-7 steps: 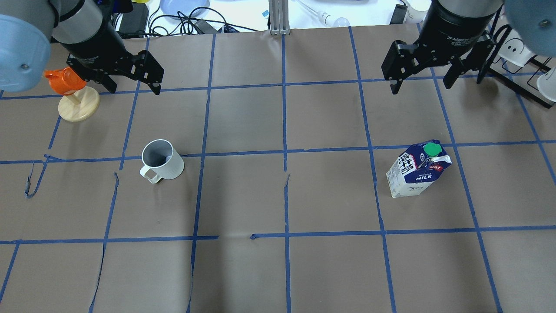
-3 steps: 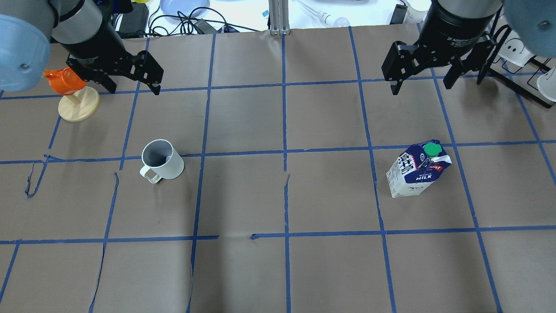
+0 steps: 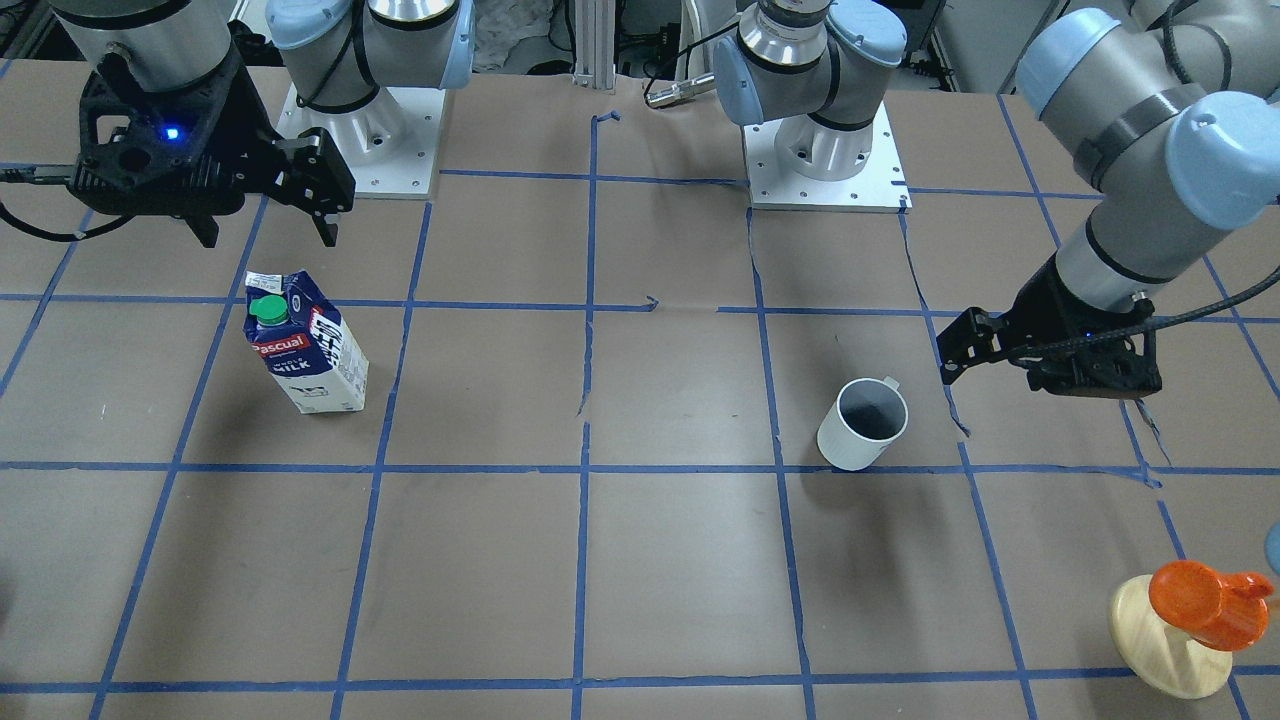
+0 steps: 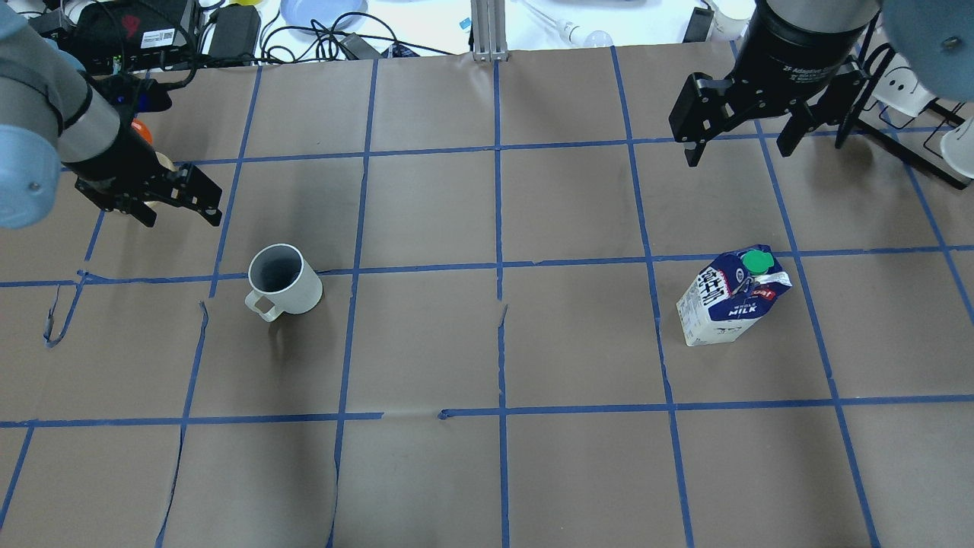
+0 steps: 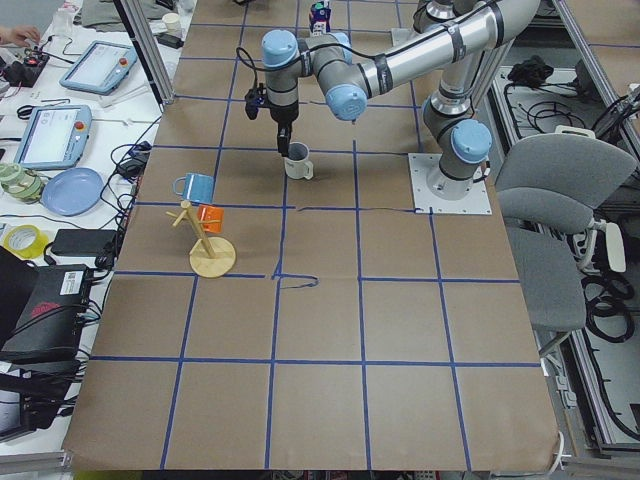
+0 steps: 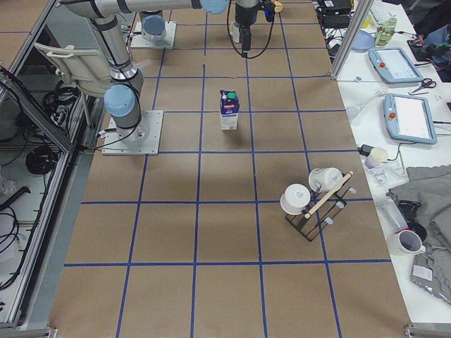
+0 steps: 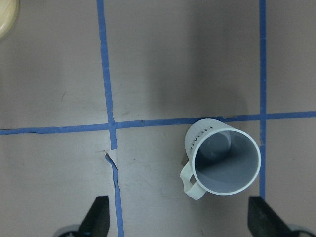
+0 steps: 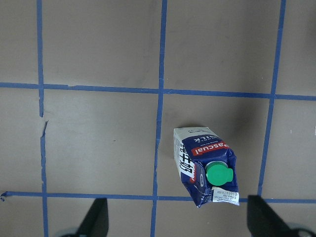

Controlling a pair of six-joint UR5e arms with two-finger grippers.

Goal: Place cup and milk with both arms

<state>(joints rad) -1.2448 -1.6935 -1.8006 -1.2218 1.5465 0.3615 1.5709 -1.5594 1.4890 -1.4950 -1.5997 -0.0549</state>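
The white cup point(image 4: 285, 278) stands upright on the brown paper at left, handle toward the robot; it also shows in the front view point(image 3: 862, 425) and the left wrist view point(image 7: 222, 158). My left gripper point(image 4: 181, 219) is open and empty, above the table, just beyond and to the left of the cup point(image 7: 180, 219). The blue and white milk carton point(image 4: 730, 297) with its green cap stands upright at right point(image 3: 305, 345) point(image 8: 205, 165). My right gripper point(image 4: 736, 152) is open and empty, high above the table, beyond the carton point(image 3: 265, 235).
A wooden mug tree with an orange cup point(image 3: 1180, 620) stands at the far left, close behind my left arm. A black rack with white cups point(image 4: 905, 84) stands at the far right. Cables and tablets lie past the table's far edge.
My left arm has swung down and to the left, from over the mug tree to just beside the cup. The right gripper, cup and carton have not moved.
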